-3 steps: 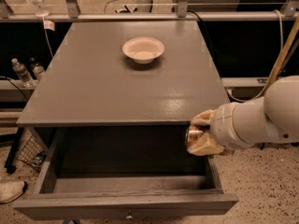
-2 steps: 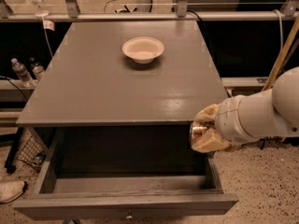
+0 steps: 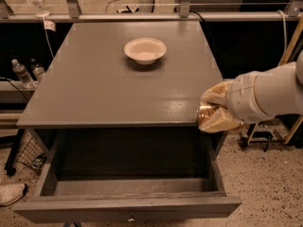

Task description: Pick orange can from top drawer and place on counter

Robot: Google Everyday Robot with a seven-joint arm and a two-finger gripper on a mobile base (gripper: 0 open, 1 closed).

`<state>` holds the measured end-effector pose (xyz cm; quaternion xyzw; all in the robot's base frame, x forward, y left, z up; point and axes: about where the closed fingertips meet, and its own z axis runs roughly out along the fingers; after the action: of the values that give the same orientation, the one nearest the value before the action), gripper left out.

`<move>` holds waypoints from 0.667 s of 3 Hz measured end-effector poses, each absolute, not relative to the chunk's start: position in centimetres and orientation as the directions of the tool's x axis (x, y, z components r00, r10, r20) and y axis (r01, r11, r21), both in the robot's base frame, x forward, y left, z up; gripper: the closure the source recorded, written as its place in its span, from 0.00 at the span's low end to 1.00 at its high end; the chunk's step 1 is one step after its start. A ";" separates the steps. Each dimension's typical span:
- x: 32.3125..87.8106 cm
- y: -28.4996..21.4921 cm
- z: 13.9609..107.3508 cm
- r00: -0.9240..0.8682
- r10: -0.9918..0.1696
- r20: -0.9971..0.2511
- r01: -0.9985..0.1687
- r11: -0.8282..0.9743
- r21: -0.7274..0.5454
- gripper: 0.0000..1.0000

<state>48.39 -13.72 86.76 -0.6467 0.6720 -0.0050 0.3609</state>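
Note:
My gripper (image 3: 210, 111) comes in from the right on a white arm and is shut on the orange can (image 3: 205, 111), a shiny gold-brown can lying sideways between the pale fingers (image 3: 218, 93). The can hangs at the front right corner of the grey counter (image 3: 104, 84), about level with its edge and above the right side of the open top drawer (image 3: 128, 205). The drawer is pulled out at the front, its dark inside (image 3: 128, 157) holds nothing that I can see, and a small knob (image 3: 131, 218) shows on its front panel.
A cream bowl (image 3: 145, 49) sits at the back middle of the counter. Two clear water bottles (image 3: 22, 73) stand on a shelf to the left. A white shoe (image 3: 10, 193) lies on the floor at lower left. Rails and cables run behind the counter.
The gripper with the can has risen a little and shifted right, from over the drawer's right side up to the counter's front right corner.

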 end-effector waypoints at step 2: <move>51.6 -8.3 88.2 0.273 -0.775 -0.570 -0.866 0.061 -0.497 1.00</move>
<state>51.60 -8.34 88.18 -0.6831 0.6003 0.0551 0.4122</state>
